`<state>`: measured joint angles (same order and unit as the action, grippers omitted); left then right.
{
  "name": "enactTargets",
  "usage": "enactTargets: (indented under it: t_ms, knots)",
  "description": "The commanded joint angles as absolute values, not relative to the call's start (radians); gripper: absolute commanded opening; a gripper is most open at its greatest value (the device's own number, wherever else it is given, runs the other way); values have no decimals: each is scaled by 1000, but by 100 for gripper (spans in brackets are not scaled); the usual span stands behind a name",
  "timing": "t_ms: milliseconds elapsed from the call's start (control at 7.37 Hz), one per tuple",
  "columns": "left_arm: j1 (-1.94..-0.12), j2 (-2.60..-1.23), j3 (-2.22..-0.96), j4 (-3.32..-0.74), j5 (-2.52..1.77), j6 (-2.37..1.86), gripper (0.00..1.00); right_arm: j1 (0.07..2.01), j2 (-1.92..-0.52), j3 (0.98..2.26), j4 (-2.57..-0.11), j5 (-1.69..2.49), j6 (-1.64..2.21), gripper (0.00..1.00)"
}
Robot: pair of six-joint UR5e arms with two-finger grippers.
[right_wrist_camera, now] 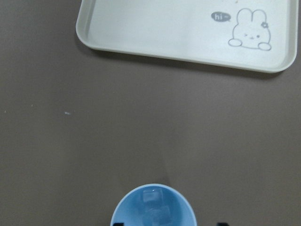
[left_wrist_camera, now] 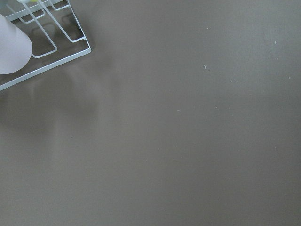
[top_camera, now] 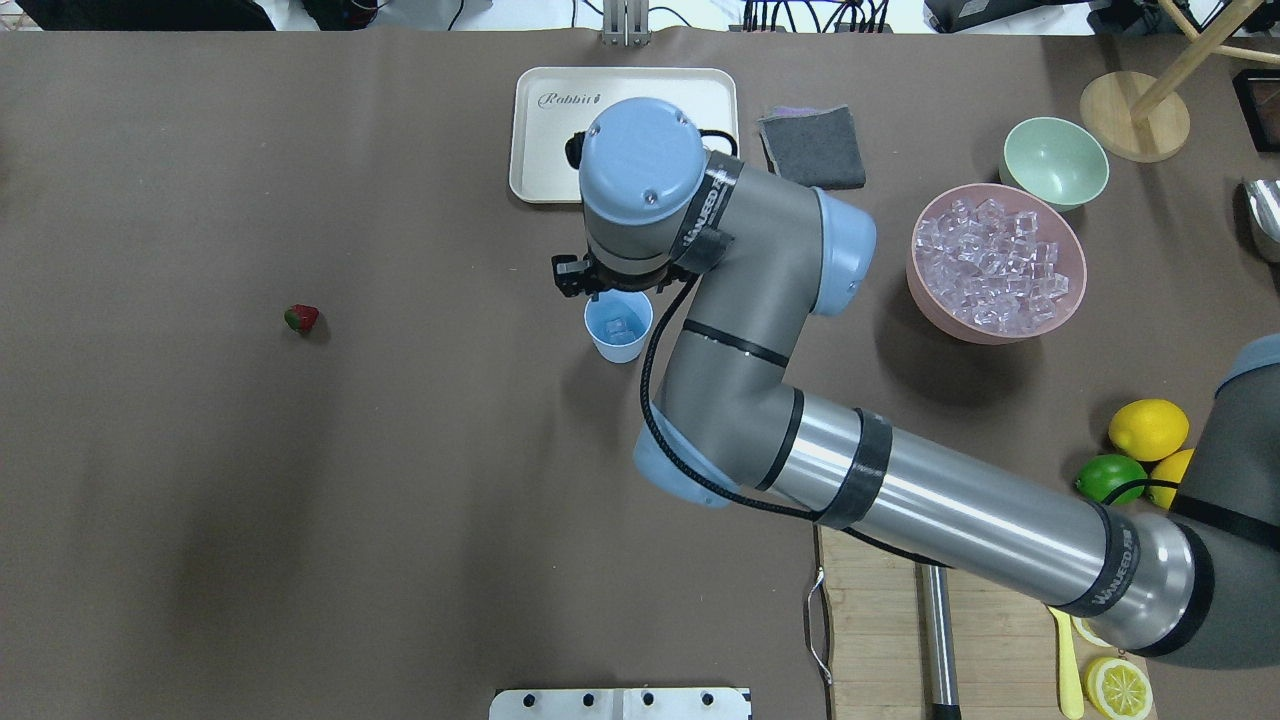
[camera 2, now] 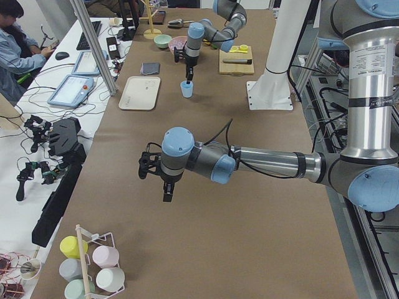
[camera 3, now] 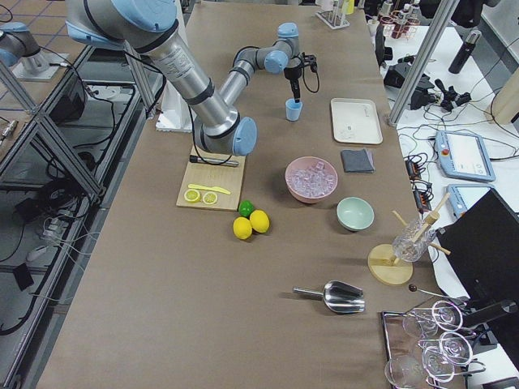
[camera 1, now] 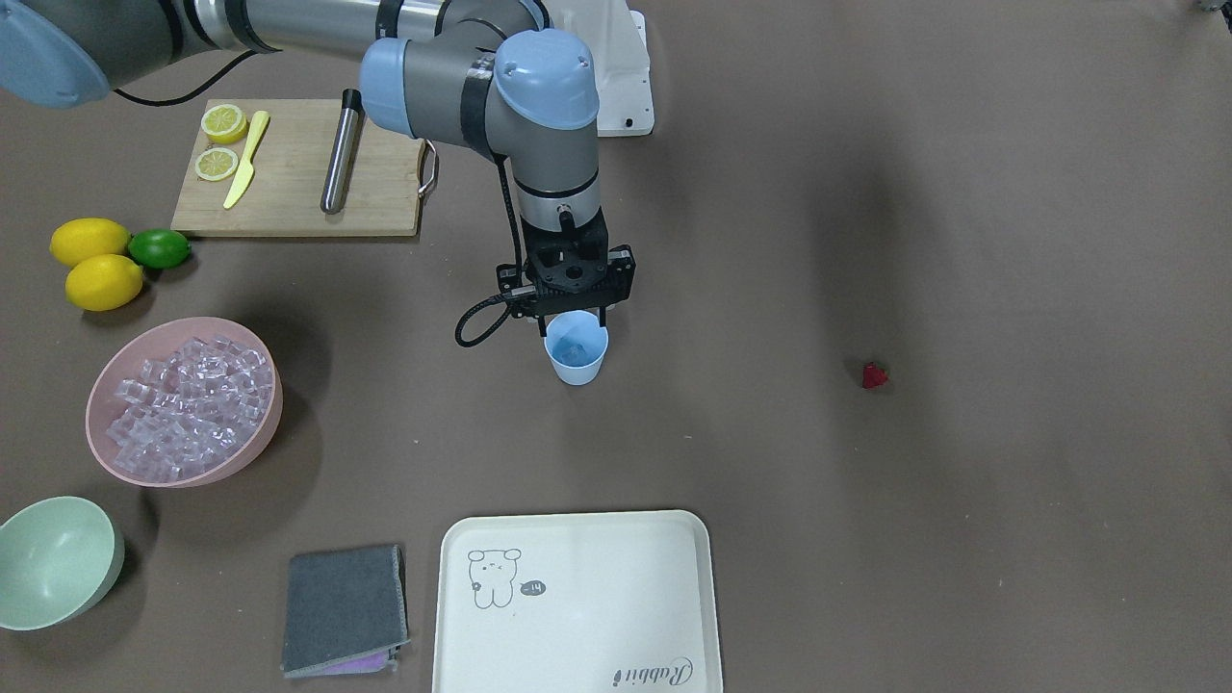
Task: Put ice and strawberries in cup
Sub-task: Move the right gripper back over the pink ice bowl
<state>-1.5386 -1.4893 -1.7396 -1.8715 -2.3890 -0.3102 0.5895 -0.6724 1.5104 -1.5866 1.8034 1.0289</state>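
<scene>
Your right gripper [camera 1: 575, 324] is hovering wide open, empty, over the small light blue plastic cup [camera 1: 577, 364]; overhead, the tiny red strawberry [top_camera: 301, 318] is lying at its nine o'clock.

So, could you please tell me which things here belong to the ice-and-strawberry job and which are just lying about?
Part of the job: cup; ice, heaped in the pink bowl, with some already in the cup; strawberry; right gripper, open over the cup.

Lying about: tray, green bowl, grey cloth, cutting board, lemons, lime.
</scene>
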Motion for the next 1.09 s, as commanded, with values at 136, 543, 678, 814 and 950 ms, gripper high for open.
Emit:
enactTargets:
  t_ms: [136, 543, 678, 814, 950]
  knots:
    - [-1539, -1491, -1744, -1871, -2388, -313, 98, 808, -771, 1604, -1646, 2015, 828, 72]
    - [-1537, -1494, -1743, -1871, -2388, -311, 98, 951, -1062, 1741, -1643, 2074, 534, 72]
    - [-1537, -1496, -1743, -1871, -2388, -311, 98, 959, -1119, 1750, -1638, 2075, 529, 72]
    - [-1537, -1496, -1744, -1871, -2388, -311, 98, 965, -1165, 1750, -1637, 2075, 526, 72]
    - [-1537, -1494, -1743, -1879, -2387, -311, 98, 963, -1198, 1750, -1626, 2072, 516, 73]
